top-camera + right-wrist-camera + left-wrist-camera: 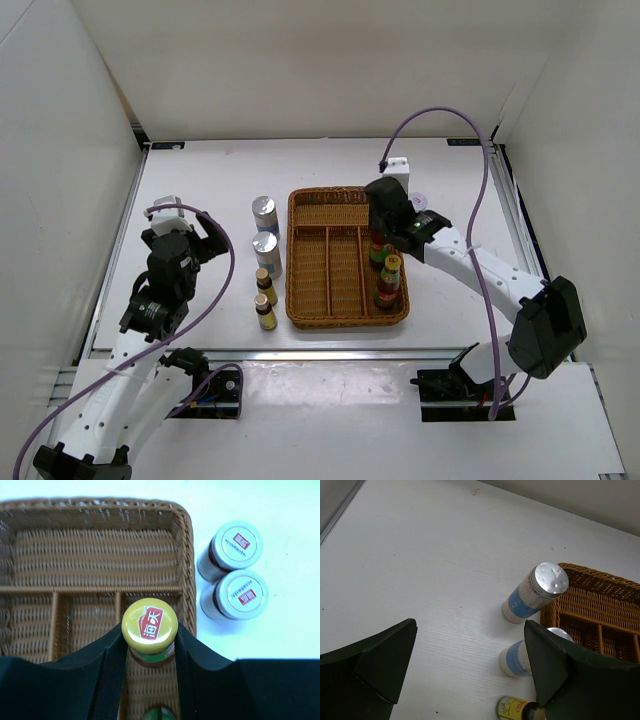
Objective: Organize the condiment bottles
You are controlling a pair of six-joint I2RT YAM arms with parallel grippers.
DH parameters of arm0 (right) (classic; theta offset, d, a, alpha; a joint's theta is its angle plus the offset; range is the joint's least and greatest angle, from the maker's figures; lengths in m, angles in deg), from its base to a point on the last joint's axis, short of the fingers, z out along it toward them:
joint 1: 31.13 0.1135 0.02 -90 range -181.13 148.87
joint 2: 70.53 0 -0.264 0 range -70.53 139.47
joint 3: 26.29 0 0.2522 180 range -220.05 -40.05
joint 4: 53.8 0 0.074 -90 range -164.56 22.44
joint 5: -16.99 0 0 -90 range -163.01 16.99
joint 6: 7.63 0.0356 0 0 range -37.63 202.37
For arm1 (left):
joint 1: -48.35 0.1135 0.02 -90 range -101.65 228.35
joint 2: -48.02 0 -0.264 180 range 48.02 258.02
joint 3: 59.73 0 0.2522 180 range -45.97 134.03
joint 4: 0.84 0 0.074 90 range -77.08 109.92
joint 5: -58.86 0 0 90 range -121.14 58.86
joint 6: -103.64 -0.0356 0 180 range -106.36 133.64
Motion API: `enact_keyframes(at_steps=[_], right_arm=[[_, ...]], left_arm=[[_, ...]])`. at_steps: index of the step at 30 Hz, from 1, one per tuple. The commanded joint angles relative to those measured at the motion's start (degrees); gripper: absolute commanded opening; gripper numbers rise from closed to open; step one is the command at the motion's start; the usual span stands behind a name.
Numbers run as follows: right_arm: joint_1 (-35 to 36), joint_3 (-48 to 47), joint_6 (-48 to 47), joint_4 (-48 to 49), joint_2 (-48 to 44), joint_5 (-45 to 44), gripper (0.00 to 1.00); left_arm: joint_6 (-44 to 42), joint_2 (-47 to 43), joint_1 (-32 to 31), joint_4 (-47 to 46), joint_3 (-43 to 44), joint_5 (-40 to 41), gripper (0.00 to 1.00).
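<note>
Right gripper [150,629] is clenched on a red sauce bottle [149,620], with a finger pressed on each side just under the yellow cap. The bottle stands upright at the far end of the right long compartment of the wicker tray [346,323]; can't tell if its base is on the tray floor. The second red sauce bottle [388,283] stands upright in the same compartment, just nearer, with nothing gripping it. The tray's other two long compartments and the wide far compartment show only bare weave. Two pale-lidded jars, far one [236,545] and near one [241,594], stand on the worktop [200,180] just right of the tray's far right corner, one behind the other and close enough to look touching. In the top view the right arm hides most of them. Left of the tray there is a near-to-far row on the worktop: far shaker [264,213], near shaker [267,253], then two tiny dark bottles with yellow labels, one [266,285] and the nearest [265,312]. All four are upright and just beside the tray's left wall. Left gripper [470,630] is released, jaws spread wide with nothing between them. It hangs over bare worktop left of the shakers, touching none of them.
</note>
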Motion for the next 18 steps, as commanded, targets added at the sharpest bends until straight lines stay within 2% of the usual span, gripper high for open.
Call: enact_keyframes(at_steps=[1, 8, 13, 15, 16, 18], right_arm=[[-0.44, 2.89, 2.34, 14.17, -2.72, -3.57, 0.0], [-0.44, 13.97, 1.64, 30.52, -5.18, -3.82, 0.0], [-0.44, 12.5, 2.25, 22.21, -5.27, -5.41, 0.0], [0.17, 11.96, 2.25, 19.82, -5.27, -5.41, 0.06], [0.18, 11.96, 2.25, 18.68, -5.27, -5.41, 0.13], [0.18, 11.96, 2.25, 17.8, -5.88, -4.88, 0.15]], left_arm=[[0.51, -0.17, -0.11, -0.22, -0.23, -0.84, 0.99], [0.51, -0.17, -0.11, -0.22, -0.23, -0.84, 0.99], [0.51, -0.17, -0.11, -0.22, -0.23, -0.84, 0.99], [0.51, -0.17, -0.11, -0.22, -0.23, -0.84, 0.99], [0.51, -0.17, -0.11, -0.22, -0.23, -0.84, 0.99], [0.51, -0.17, -0.11, -0.22, -0.23, -0.84, 0.99]])
